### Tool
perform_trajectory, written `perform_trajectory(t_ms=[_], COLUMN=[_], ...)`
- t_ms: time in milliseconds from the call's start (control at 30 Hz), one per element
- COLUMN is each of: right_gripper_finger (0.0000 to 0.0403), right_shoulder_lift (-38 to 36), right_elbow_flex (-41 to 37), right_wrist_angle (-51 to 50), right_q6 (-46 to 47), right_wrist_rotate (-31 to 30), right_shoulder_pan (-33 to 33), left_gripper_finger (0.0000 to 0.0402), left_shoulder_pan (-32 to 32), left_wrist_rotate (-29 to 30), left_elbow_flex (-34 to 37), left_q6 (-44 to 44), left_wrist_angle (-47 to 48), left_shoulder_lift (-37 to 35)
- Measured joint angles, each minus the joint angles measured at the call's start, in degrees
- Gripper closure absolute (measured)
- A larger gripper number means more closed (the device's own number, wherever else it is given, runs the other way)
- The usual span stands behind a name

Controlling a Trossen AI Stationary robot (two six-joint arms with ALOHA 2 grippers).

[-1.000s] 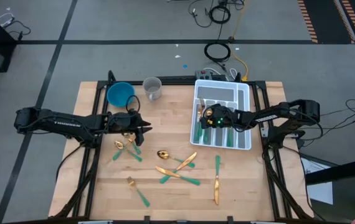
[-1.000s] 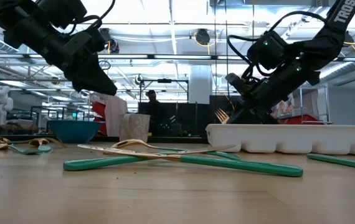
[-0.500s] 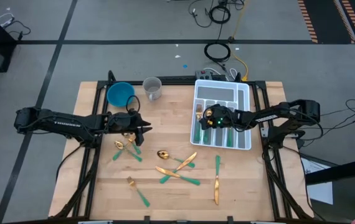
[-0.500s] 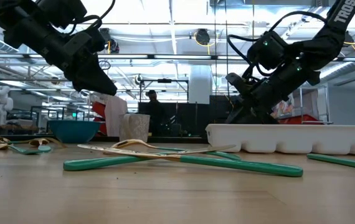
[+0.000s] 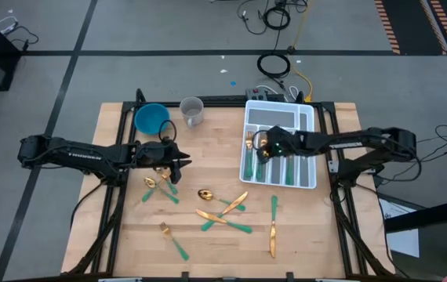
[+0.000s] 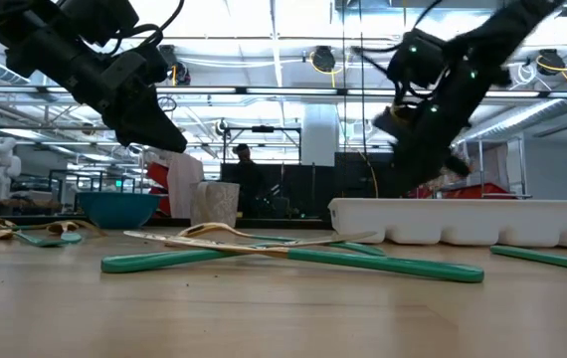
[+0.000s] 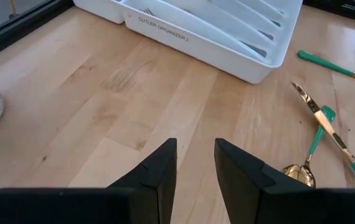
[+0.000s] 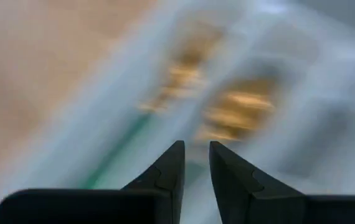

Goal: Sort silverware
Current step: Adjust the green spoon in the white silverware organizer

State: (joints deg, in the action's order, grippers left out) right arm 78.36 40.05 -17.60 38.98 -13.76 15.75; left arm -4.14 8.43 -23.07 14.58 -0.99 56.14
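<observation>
Right of centre in the high view, above the white organizer (image 5: pixel 305 119), the right gripper (image 5: pixel 259 146) is seen nearly closed and empty, the left gripper (image 5: pixel 183 163) likewise; loose silverware (image 5: pixel 222 210), lower centre, should be approached squarely.

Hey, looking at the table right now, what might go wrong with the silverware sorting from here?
The right pincer sits low over the white organizer, by gold pieces already in its compartments; a careless sweep might snag them or nudge the tray. The two knives and spoon in the middle of the table lie crossed, so one pick may drag another along. The left pincer hovers beside a spoon and near the blue bowl, which it might bump.
</observation>
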Motion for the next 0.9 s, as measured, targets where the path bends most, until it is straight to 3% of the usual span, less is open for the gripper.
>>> perform_trajectory(t_ms=[100, 167, 333, 633, 900], right_gripper_finger=[0.0334, 0.0334, 0.0334, 0.0292, 0.028], right_shoulder_lift=[0.85, 1.64, 2.58, 5.46, 6.1], right_elbow_flex=[5.75, 7.31, 8.14, 8.11, 8.11], right_wrist_angle=[-16.25, -19.45, -14.92, -14.55, -10.67], right_q6=[-3.68, -6.34, -10.92, -16.11, -9.49], right_wrist_rotate=[-8.83, -8.71, -2.28, -0.87, -1.23], right_shoulder_pan=[0.02, -0.12, -0.53, -3.63, -4.19], left_gripper_finger=[0.0287, 0.0287, 0.0287, 0.0287, 0.0287], left_shoulder_pan=[0.0, 0.0, 0.0, 0.01, 0.02], left_wrist_rotate=[0.0, 0.0, 0.29, 0.7, 0.84], left_elbow_flex=[0.0, 0.0, 0.0, 0.0, 0.0], left_q6=[0.01, -0.01, -0.01, -0.01, -0.15], left_wrist_angle=[-0.25, -0.08, -0.13, 0.32, 0.04], left_shoulder_lift=[-0.02, -0.02, 0.0, -0.02, -0.02])
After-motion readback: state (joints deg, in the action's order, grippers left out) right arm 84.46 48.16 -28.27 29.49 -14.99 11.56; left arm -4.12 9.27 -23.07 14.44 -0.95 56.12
